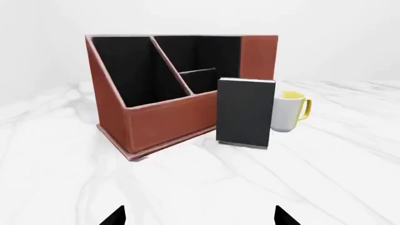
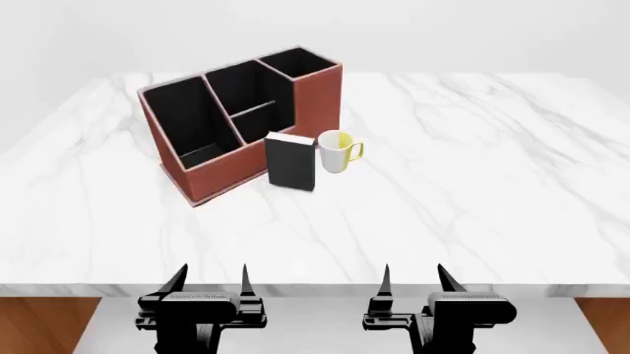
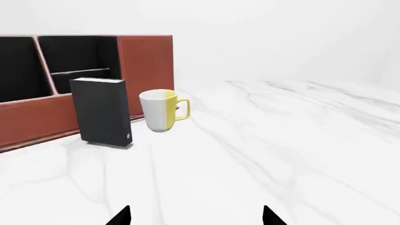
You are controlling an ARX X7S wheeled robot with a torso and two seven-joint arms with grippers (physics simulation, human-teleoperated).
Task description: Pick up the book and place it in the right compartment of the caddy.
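White marble tabletop (image 2: 473,184) carries the small black hardcover book (image 2: 291,161) upright against the reddish-brown leather caddy (image 2: 212,175), awaiting pickup, while left gripper (image 2: 211,284) and right gripper (image 2: 418,282) wait spread at the near edge.

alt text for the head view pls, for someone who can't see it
A black book stands upright on a white marble table, in front of a reddish-brown caddy, with a white-and-yellow mug just beside it. The left gripper and right gripper wait open at the near edge, holding nothing.
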